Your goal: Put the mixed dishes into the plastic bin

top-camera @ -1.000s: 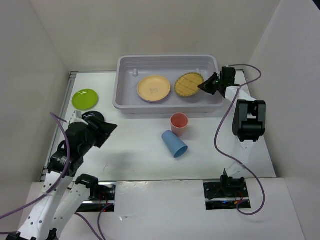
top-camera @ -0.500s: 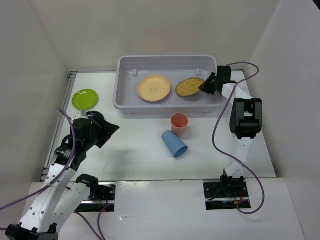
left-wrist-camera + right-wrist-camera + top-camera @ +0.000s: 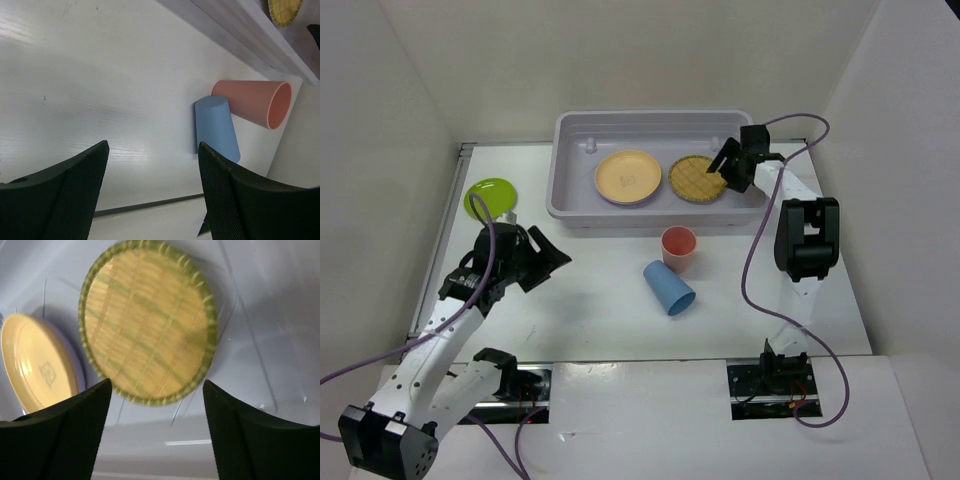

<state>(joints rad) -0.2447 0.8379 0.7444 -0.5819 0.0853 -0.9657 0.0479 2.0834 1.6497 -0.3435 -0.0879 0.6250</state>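
The large pale lavender-grey translucent plastic bin (image 3: 655, 214) sits along the far edge of the white worktop (image 3: 590, 310). Inside it lie a round orange-yellow plate (image 3: 628, 176) and, to its right, a round woven tan plate (image 3: 698, 178). The right tool (image 3: 722, 170) hovers over the woven plate's right edge, fingers apart and holding nothing. An upright salmon-red cup (image 3: 678, 247) stands just in front of the bin, and a blue cup (image 3: 669, 287) lies on its side just beside it. A round lime green plate (image 3: 490, 198) rests near the far left corner. The left tool (image 3: 552, 262) hangs above the left side, fingers apart and empty.
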